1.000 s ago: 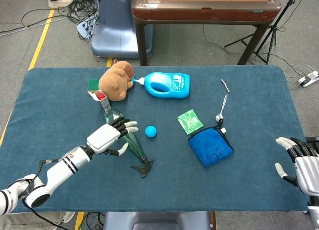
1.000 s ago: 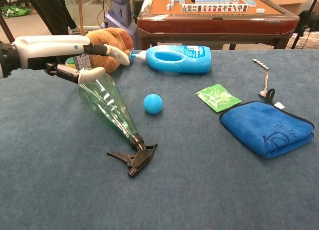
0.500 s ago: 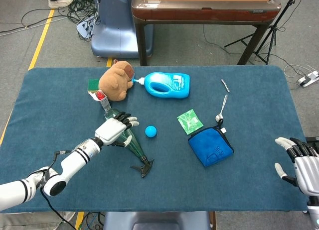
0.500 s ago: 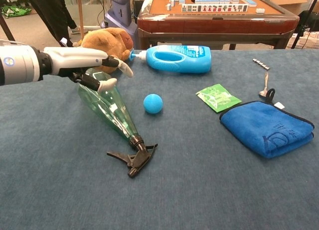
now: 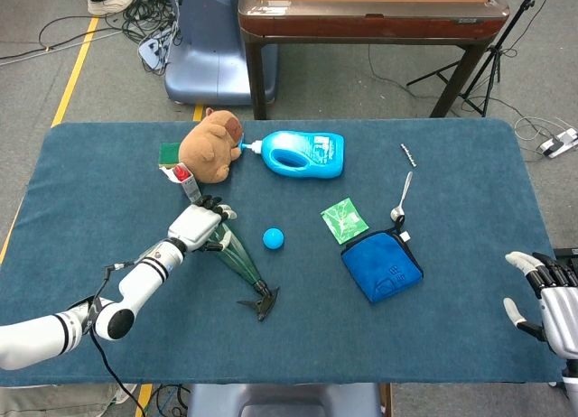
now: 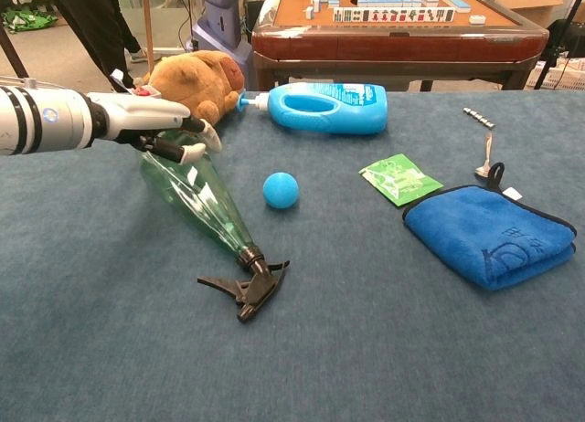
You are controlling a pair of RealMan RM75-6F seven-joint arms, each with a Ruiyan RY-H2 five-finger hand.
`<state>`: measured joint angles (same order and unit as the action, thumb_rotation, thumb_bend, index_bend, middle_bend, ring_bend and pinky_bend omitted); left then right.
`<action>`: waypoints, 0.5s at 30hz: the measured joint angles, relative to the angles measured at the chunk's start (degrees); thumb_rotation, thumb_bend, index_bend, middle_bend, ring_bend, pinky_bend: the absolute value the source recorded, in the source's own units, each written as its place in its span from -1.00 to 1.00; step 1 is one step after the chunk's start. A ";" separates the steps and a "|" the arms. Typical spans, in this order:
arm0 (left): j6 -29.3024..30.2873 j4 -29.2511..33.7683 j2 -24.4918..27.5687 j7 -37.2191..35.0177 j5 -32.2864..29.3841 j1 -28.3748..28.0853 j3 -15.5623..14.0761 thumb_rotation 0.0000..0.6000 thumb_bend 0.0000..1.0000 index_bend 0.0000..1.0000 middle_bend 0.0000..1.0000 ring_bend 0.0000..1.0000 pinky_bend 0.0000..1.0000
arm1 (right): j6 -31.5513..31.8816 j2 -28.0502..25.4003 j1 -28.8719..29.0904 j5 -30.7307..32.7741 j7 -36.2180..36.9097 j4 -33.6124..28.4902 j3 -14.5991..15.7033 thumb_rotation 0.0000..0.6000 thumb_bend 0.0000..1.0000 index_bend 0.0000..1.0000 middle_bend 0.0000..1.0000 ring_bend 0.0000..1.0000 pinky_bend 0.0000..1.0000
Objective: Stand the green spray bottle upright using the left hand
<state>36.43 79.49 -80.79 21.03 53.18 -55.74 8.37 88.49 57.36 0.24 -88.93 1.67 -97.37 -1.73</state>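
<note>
The green spray bottle lies on its side at the table's left middle. Its black trigger head points toward the front edge and its wide base points back. My left hand sits over that base, its fingers curled down around the bottle's far end. My right hand hovers at the front right corner with its fingers spread and nothing in it. The chest view does not show the right hand.
A blue ball lies just right of the bottle. Behind the left hand are a brown plush toy, a green sponge and a blue detergent bottle. A green packet, blue cloth and spoon lie to the right.
My left hand has moved back along the bottle to its base and curled its fingers around it. The bottle has shifted slightly. The right hand has drifted a little to the right.
</note>
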 measured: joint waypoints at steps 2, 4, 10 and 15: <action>0.31 0.15 0.56 2.16 -3.02 -0.43 -1.00 -0.53 0.13 -0.58 -0.56 -0.90 -1.00 | 0.04 0.03 -0.05 -0.02 0.05 0.01 0.02 1.00 -0.33 -0.55 -0.52 -0.74 -0.61; 0.98 0.88 1.80 4.18 -5.26 -0.61 -2.30 -0.54 0.13 -0.57 -0.52 -0.89 -1.00 | 0.01 0.09 -0.01 -0.15 0.04 0.06 0.02 1.00 -0.33 -0.55 -0.52 -0.74 -0.61; 3.59 5.74 6.78 6.11 -7.55 0.33 -5.21 -0.57 0.13 -0.55 -0.48 -0.87 -1.00 | -0.51 0.41 0.48 -0.47 -0.01 0.13 -0.07 1.00 -0.33 -0.55 -0.52 -0.74 -0.61; 5.80 10.46 10.55 6.71 -8.06 1.86 -7.27 -0.71 0.11 -0.54 -0.48 -0.86 -1.00 | -0.99 0.55 0.97 -0.71 -0.11 0.07 -0.20 1.00 -0.33 -0.55 -0.52 -0.74 -0.61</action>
<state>42.23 89.95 -70.24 27.74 45.12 -53.89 1.11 87.51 57.91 1.21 -89.65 1.56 -97.30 -1.93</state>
